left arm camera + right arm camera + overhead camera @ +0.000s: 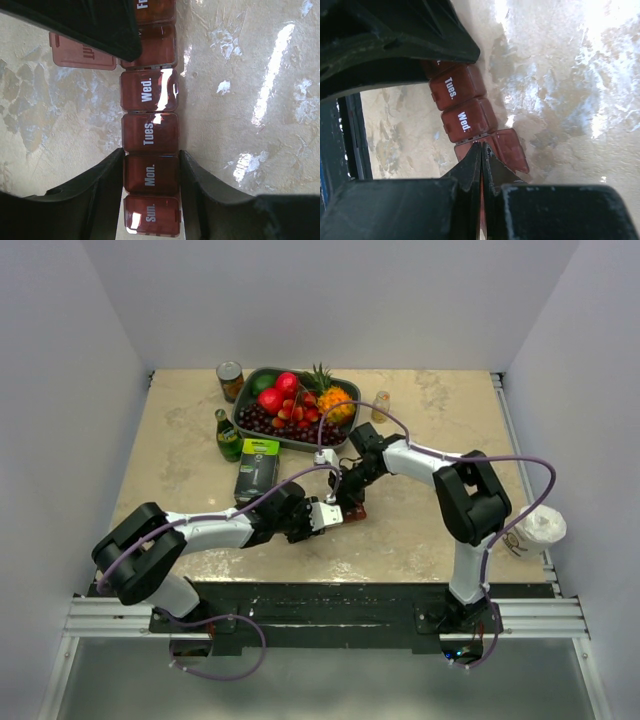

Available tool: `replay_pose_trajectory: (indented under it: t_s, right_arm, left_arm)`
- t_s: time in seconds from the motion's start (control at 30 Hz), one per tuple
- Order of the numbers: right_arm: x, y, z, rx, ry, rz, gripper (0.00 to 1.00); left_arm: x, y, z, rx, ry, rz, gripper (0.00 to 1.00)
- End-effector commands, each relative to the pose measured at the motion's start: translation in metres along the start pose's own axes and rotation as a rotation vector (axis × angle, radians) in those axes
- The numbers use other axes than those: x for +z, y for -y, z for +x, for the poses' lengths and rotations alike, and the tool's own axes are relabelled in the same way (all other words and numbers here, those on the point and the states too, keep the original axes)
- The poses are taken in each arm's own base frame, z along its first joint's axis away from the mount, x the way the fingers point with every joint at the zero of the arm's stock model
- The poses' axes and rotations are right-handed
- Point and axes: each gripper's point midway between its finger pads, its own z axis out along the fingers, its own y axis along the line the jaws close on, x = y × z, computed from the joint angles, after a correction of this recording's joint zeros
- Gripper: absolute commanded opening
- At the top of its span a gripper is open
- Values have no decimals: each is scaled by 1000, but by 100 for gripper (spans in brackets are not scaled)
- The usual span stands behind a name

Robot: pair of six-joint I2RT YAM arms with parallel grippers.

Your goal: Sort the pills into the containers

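The dark red pill organiser [150, 92] lies on the marble table, its lids marked Sun., Mon., Tues. and Wed. My left gripper [151, 152] is shut on it, one jaw pressing each side of the Mon. compartment. The lid [82, 55] of the compartment after Wed. stands open to the side. My right gripper [481, 145] is shut, its tips down in that open compartment beside the lid [512, 147]. No pill shows. In the top view both grippers [328, 514] [348, 492] meet over the organiser [352, 510] at the table's middle.
A dark fruit tray [245, 400] stands at the back, with a can [230, 380] and a green bottle [229, 437] to its left. A black-and-green box [257, 468] lies near the left arm. A small orange bottle [380, 405] and a white cup [540, 528] are on the right.
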Motion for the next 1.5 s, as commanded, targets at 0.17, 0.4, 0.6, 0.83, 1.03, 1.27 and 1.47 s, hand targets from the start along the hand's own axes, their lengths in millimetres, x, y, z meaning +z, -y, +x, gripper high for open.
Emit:
replay_pose_trajectory:
  t_s: [0.17, 0.4, 0.6, 0.83, 1.03, 1.27, 1.47]
  right_arm:
    - [-12, 18, -34, -1, 63, 71, 2]
    - [-6, 56, -18, 81, -2, 225, 2]
    - [-9, 50, -23, 67, 9, 199, 3]
    - [-82, 34, -68, -43, 129, 241, 16]
    - [-138, 37, -74, -83, 178, 383, 34]
    - [-212, 36, -54, -39, 259, 633, 73]
    - [-270, 43, -8, 84, 261, 870, 95]
  left_arm:
    - [0, -6, -3, -25, -11, -12, 0]
    - [2, -5, -1, -39, -21, -5, 0]
    - [2, -7, -4, -55, -16, -10, 0]
    - [1, -17, -10, -140, 0, -35, 0]
    - [4, -23, -13, -272, -10, -45, 6]
    - [-12, -42, -40, -365, 75, -94, 57]
    - [-49, -61, -71, -363, 227, -159, 77]
